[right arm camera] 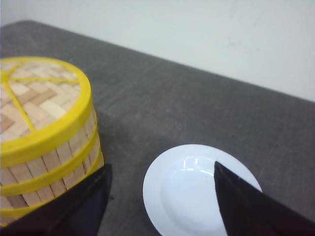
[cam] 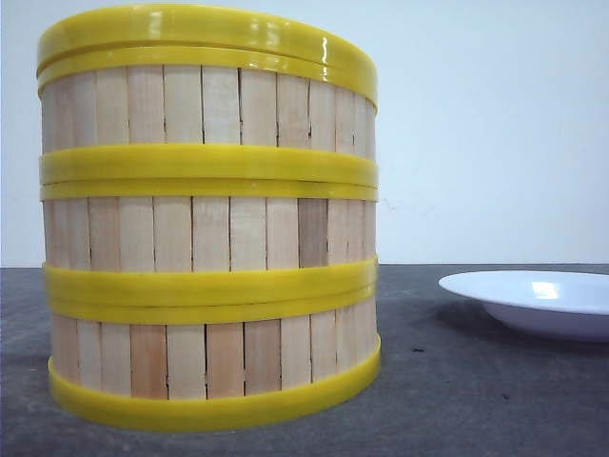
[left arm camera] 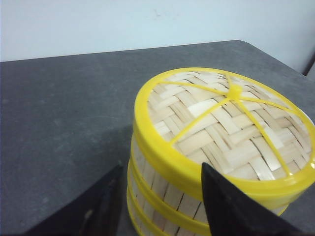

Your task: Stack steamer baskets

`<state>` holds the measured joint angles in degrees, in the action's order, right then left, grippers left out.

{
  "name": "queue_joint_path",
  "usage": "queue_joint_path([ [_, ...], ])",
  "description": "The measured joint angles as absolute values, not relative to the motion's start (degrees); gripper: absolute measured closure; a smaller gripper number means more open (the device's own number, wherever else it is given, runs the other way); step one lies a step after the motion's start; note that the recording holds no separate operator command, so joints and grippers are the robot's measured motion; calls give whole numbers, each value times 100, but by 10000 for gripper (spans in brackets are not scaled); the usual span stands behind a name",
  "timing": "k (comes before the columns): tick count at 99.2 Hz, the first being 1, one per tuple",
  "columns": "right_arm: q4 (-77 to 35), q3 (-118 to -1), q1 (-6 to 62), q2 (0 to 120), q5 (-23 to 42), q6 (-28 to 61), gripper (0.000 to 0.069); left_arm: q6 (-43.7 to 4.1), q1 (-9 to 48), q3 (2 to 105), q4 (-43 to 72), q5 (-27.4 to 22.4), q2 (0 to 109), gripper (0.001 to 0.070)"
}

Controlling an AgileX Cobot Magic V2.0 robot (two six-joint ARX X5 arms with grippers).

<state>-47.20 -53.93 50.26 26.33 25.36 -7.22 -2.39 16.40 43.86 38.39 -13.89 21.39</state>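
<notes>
Stack: I see three round steamer baskets [cam: 209,228] with walls of vertical pale wood slats and thick glossy yellow plastic rings, sitting one on top of another as a single column on the dark grey matte bench [cam: 476,400], close to the front camera and left of its centre
Slats: narrow, flat, unevenly toned; one in the middle basket is noticeably browner than its neighbours
Rings: smooth and shiny, doubled where two baskets meet
Top of stack: a flat woven-bamboo lid [left arm camera: 224,128] with a yellow rim, thin yellow spokes and a small yellow knob at the hub covers the uppermost basket; the weave is a pale basket pattern
Inside the baskets: closed off by the lid, so I cannot tell
Plate: a round white glossy shallow plate [right arm camera: 197,191] lies on the bench to the right of the stack, apart from it, with nothing in it
Left fingers: the dark left gripper [left arm camera: 157,206] is spread wide, one finger seen against the bench beside the stack, the other in front of its lid rim and near wall; I cannot tell whether they touch it, and they grip nothing
Right fingers: the dark right gripper [right arm camera: 162,206] is also spread wide and holding nothing, above the bench between the stack and the plate
</notes>
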Motion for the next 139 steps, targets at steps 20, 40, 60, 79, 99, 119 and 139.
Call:
queue_joint_path([
  [20, -4552, -5395, 5026, 2628, 2541, -790, 289, -239, 1640, 4386, 3837, -1389, 2139, 415],
  [40, -4501, -5395, 5026, 2628, 2541, -792, 632, -239, 1640, 4386, 3828, -1387, 2139, 656],
  [60, -4515, -5395, 5026, 2628, 2541, -797, 680, -244, 1640, 4386, 3839, -1387, 2139, 685],
  [79, -4543, -5395, 5026, 2628, 2541, -794, 682, -261, 1640, 4386, 3850, -1389, 2139, 685],
  [99, -4545, -5395, 5026, 2628, 2541, -797, 682, -261, 1640, 4386, 3850, -1387, 2139, 685],
  [119, -4545, -5395, 5026, 2628, 2541, -794, 682, -261, 1640, 4386, 3850, -1389, 2139, 685],
  [139, -4545, -5395, 5026, 2628, 2541, -794, 682, -134, 1627, 4386, 3833, -1380, 2139, 685],
])
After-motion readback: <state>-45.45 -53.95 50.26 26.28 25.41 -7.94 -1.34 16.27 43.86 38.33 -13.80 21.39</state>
